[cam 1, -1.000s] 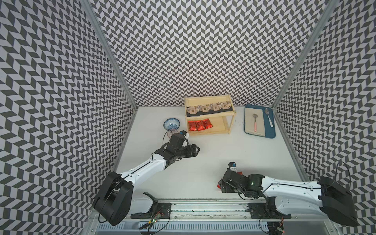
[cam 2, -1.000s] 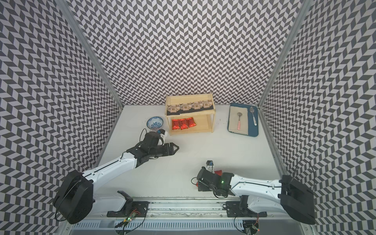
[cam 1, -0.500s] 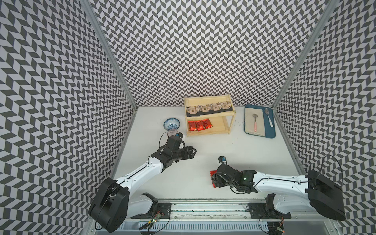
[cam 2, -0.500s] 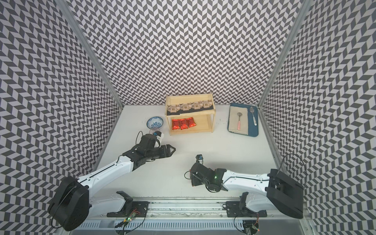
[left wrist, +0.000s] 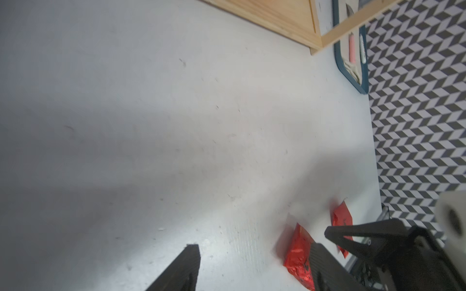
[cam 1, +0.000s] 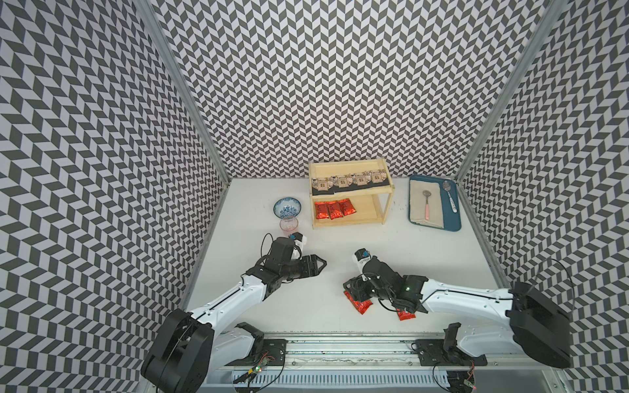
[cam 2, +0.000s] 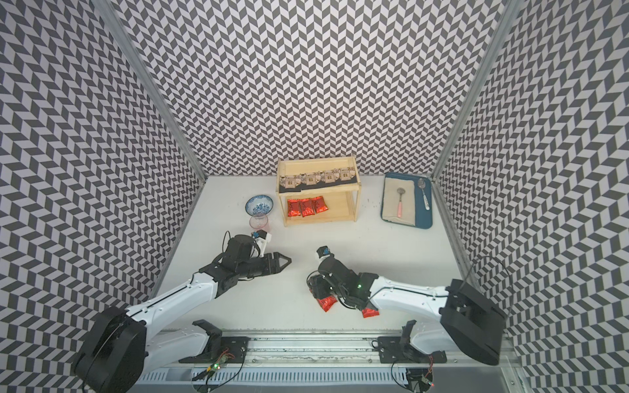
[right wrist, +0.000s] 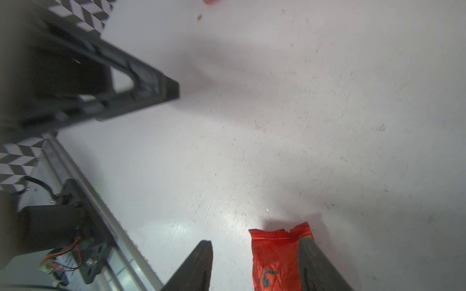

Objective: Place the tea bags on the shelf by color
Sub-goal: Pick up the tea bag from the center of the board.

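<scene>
The pale wood shelf stands at the back. Its top tier carries a row of black tea bags; three red tea bags lie on its lower board. Two more red pouches lie near the front edge. My right gripper is low over the nearer pouch. Its jaws are apart: the pouch rests against one finger and a gap remains at the other. My left gripper hovers open and empty, pointing towards that pouch.
A blue-and-white bowl and a pink glass stand left of the shelf. A blue tray with a cloth and two spoons lies at the back right. The metal rail runs along the front edge.
My right gripper has moved left along with the red pouch under it, and its jaws have narrowed. My left arm has drawn back slightly towards the front.
</scene>
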